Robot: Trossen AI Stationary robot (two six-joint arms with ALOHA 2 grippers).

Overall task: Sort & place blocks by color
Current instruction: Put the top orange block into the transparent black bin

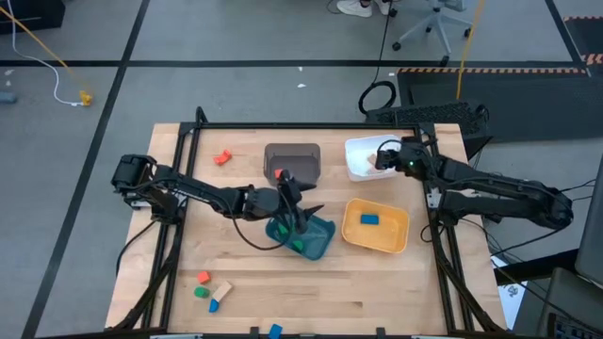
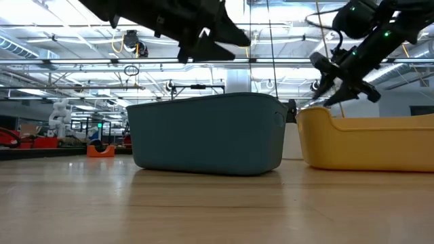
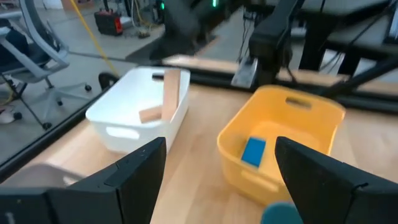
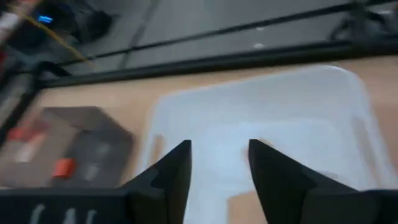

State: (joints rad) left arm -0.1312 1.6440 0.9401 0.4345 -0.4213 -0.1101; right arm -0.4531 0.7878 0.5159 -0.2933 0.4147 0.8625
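Across light wooden worktop, plastic trays for separate colours. Over white tray at 1 o'clock, right gripper, jaws parted, empty, likely just dropping light-wood blocks. Over central teal tray, left gripper, jaws wide, empty. Unsorted coloured blocks waiting at 7 o'clock.

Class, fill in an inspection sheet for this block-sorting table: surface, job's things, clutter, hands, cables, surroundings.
Surface: wooden table.
Job's things: blue block in yellow tray; wood blocks in white tray; red block in grey tray; loose blocks near the front edge, orange block at the back.
Clutter: nothing seen.
Hands: left hand open over teal tray; right hand open over the white tray.
Cables: yellow cable on floor.
Surroundings: office chair.
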